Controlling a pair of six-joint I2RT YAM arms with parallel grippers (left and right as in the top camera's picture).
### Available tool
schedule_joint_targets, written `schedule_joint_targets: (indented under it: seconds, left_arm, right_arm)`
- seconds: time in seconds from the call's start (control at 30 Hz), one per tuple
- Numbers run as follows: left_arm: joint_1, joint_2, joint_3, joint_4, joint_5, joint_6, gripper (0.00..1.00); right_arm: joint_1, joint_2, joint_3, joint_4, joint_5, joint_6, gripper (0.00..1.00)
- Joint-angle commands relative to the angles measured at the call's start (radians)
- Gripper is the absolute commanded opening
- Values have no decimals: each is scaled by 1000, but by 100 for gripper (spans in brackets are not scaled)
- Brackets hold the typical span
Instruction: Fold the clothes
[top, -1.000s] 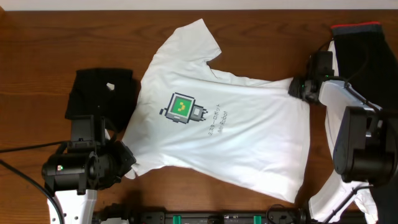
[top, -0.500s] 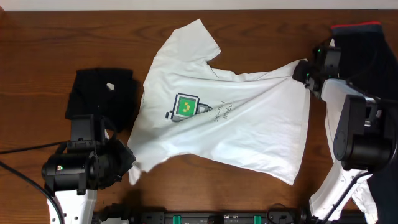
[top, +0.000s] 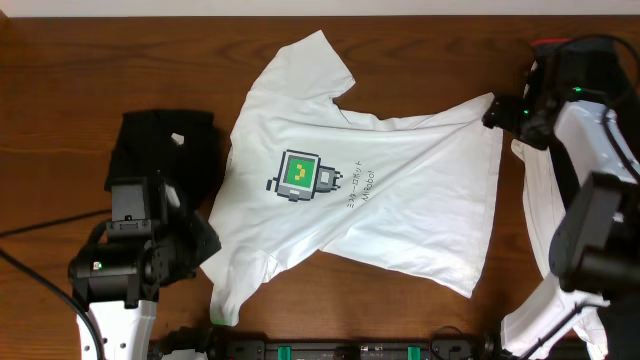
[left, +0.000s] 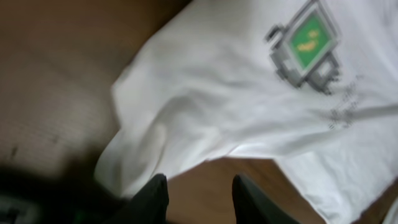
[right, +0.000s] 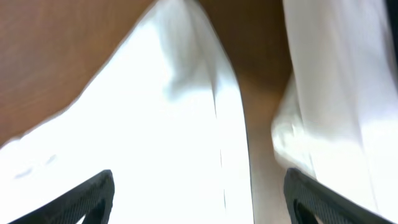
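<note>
The white T-shirt (top: 410, 210) lies spread on the wooden table, with its green-and-black logo (top: 298, 175) facing up and creases running across it. My left gripper (top: 205, 245) is by the shirt's lower-left sleeve. In the left wrist view the left gripper (left: 200, 190) is open over bare wood, with the shirt (left: 236, 106) just beyond its tips. My right gripper (top: 500, 112) is at the shirt's upper-right corner. In the right wrist view the right gripper (right: 202, 186) stands wide open above the shirt's edge (right: 155, 124) and holds nothing.
A black garment (top: 165, 150) is bunched to the left of the shirt. A second white garment (top: 540, 190), also in the right wrist view (right: 336, 74), lies along the right side. A dark garment with a red edge (top: 580, 60) is at the back right.
Both grippers opened and let go of the shirt. The right gripper drew back to the right. The shirt settled onto the table, and its lower-left sleeve dropped toward the front edge.
</note>
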Motion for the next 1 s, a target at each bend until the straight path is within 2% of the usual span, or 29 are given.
schedule_joint_targets:
  seconds: [0.0, 0.13, 0.23, 0.6, 0.73, 0.77, 0.8, 0.93, 0.97]
  left_arm:
    - [4, 11, 12, 57, 71, 128, 37]
    - [5, 43, 12, 119, 71, 193, 37]
    - [5, 75, 12, 142, 71, 207, 37]
    - [5, 153, 12, 162, 72, 242, 38]
    - [5, 154, 12, 171, 71, 256, 38]
    - [5, 154, 12, 175, 71, 257, 38]
    - [4, 154, 12, 179, 71, 260, 38]
    - [5, 154, 12, 187, 71, 260, 38]
    - [5, 154, 12, 186, 71, 260, 38]
  right_arm:
    - [3, -86, 24, -126, -49, -8, 81]
    - [21, -95, 15, -341, -24, -8, 79]
    - [45, -94, -54, -411, 50, -9, 80]
    - [121, -94, -418, -307, -23, -51, 82]
    - [159, -94, -499, -195, -22, -13, 83]
    - [168, -94, -513, -165, -17, -2, 81]
    - [175, -94, -523, -145, -1, 11, 73]
    - [183, -97, -519, -138, 141, 51, 18]
    - [180, -99, -511, -154, 183, 64, 11]
